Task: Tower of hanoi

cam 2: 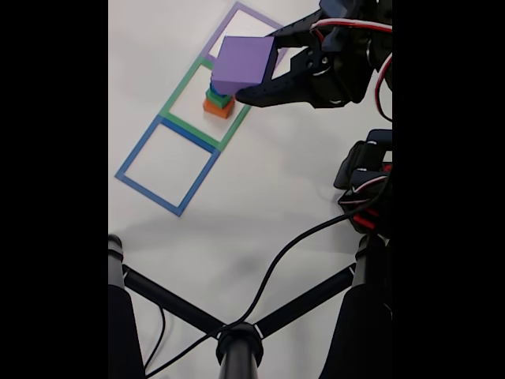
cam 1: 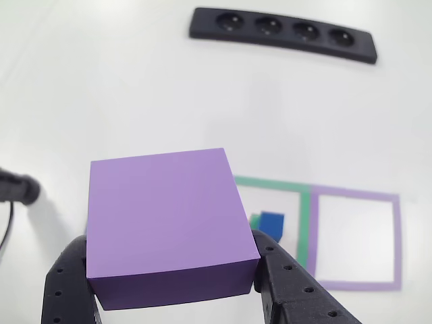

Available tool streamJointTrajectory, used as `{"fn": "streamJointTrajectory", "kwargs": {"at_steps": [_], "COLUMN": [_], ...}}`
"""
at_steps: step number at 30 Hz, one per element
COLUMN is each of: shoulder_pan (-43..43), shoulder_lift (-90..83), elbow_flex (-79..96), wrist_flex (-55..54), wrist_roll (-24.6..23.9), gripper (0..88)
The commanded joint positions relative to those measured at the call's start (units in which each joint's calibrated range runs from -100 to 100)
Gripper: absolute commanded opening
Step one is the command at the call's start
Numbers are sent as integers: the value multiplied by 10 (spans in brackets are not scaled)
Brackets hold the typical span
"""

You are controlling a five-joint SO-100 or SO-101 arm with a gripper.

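My gripper (cam 1: 172,273) is shut on the largest purple block (cam 1: 169,223), one black finger on each side of it. In the fixed view the gripper (cam 2: 260,67) holds this purple block (cam 2: 243,65) in the air, just above a stack. That stack is the orange block (cam 2: 218,108) at the bottom, the green block (cam 2: 218,97) on it, and the small blue cube on top, mostly hidden by the purple block. In the other view, the blue cube (cam 1: 272,223) and a sliver of green block (cam 1: 255,221) peek out behind the purple block.
Three tape squares lie in a row on the white table: blue (cam 2: 138,147), green (cam 2: 177,87), purple (cam 2: 256,13). The stack stands in the green one (cam 1: 305,223). A black power strip (cam 1: 283,34) lies at the far side. A black stand (cam 2: 237,339) and cable (cam 2: 276,268) cross the near side.
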Motion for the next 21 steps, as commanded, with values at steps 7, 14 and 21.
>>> {"fn": "streamJointTrajectory", "kwargs": {"at_steps": [7, 14, 21], "shoulder_pan": [-17, -35, -51], "shoulder_lift": [-58, -52, 17], "elbow_flex": [291, 541, 749], "wrist_flex": [-227, -489, -795], "wrist_roll": [0, 0, 0], "gripper": [126, 124, 127]}}
